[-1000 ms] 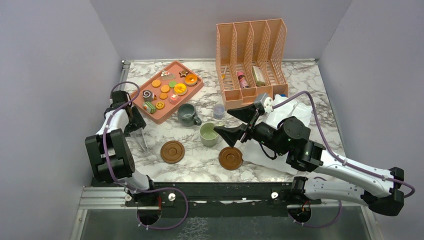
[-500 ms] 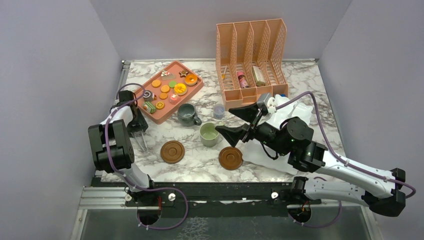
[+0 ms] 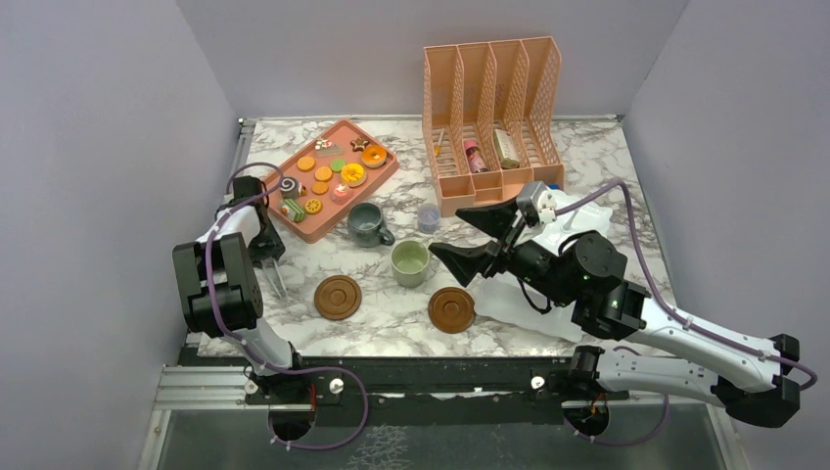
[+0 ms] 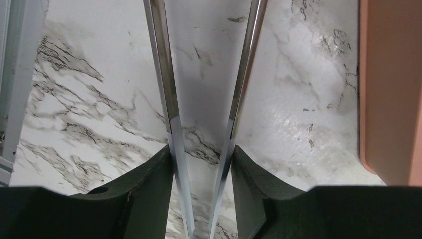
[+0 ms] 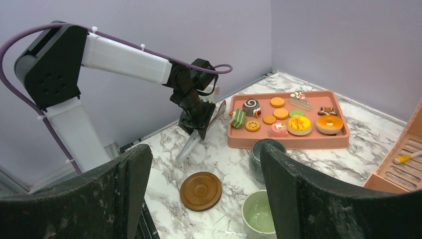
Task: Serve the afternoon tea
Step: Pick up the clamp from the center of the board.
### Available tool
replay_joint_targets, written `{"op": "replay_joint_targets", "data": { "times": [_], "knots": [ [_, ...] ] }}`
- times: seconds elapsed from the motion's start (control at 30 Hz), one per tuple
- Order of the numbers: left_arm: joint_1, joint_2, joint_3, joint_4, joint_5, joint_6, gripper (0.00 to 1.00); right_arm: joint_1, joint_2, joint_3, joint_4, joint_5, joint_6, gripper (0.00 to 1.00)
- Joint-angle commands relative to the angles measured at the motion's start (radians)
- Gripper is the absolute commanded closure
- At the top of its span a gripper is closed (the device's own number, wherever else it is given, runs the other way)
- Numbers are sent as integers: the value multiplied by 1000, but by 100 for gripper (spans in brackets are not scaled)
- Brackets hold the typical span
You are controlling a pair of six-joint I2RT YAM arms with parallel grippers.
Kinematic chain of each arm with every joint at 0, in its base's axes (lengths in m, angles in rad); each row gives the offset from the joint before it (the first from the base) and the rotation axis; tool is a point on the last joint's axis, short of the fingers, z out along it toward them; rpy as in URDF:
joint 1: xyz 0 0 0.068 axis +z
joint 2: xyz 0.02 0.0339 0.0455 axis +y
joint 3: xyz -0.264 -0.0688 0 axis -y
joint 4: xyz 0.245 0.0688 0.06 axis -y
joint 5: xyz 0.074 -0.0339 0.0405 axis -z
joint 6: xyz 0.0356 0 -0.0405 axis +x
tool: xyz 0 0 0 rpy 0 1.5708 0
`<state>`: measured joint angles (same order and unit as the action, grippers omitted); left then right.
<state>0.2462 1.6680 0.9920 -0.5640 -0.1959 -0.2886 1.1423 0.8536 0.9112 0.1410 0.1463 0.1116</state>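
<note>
A grey-blue mug (image 3: pixel 367 223) and a pale green mug (image 3: pixel 409 262) stand in front of the pink tray (image 3: pixel 315 232), which carries toy cookies, a donut and cakes (image 3: pixel 339 171). Two brown coasters (image 3: pixel 338 297) (image 3: pixel 451 309) lie bare nearer the arms. My left gripper (image 3: pixel 265 247) is at the tray's left corner, its black fingers (image 4: pixel 149 189) pressed on the two blades of metal tongs (image 4: pixel 166 89), whose tips point down at the marble. My right gripper (image 3: pixel 448 233) hangs open to the right of the green mug (image 5: pixel 260 214), with nothing between its fingers.
A peach file organiser (image 3: pixel 489 117) stands at the back with a small pink bottle (image 3: pixel 476 157) in it. A tiny lilac cup (image 3: pixel 428 216) sits between the mugs and the organiser. White crumpled material (image 3: pixel 577 220) lies under my right arm. Walls close in on both sides.
My left gripper has narrowed on the tongs and come down slightly. My right gripper has drawn back a little to the right, still open.
</note>
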Motion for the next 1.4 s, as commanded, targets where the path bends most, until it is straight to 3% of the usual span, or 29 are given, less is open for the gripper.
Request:
{"op": "replay_joint_targets", "data": {
  "times": [0.0, 0.53, 1.03, 1.37],
  "knots": [
    [-7, -65, 35, -81, 36, -11, 56, -1, -19, 5, 12, 33, -12, 15],
    [15, -202, 158, -248, 223, -29, 55, -1, 12, 17, 13, -20, 17, 15],
    [24, -318, 238, -297, 204, -55, 58, -1, 17, 25, 2, -40, 32, 15],
    [21, -350, 371, -342, 204, -49, 58, -1, 18, 27, 2, -41, 39, 15]
  ]
}}
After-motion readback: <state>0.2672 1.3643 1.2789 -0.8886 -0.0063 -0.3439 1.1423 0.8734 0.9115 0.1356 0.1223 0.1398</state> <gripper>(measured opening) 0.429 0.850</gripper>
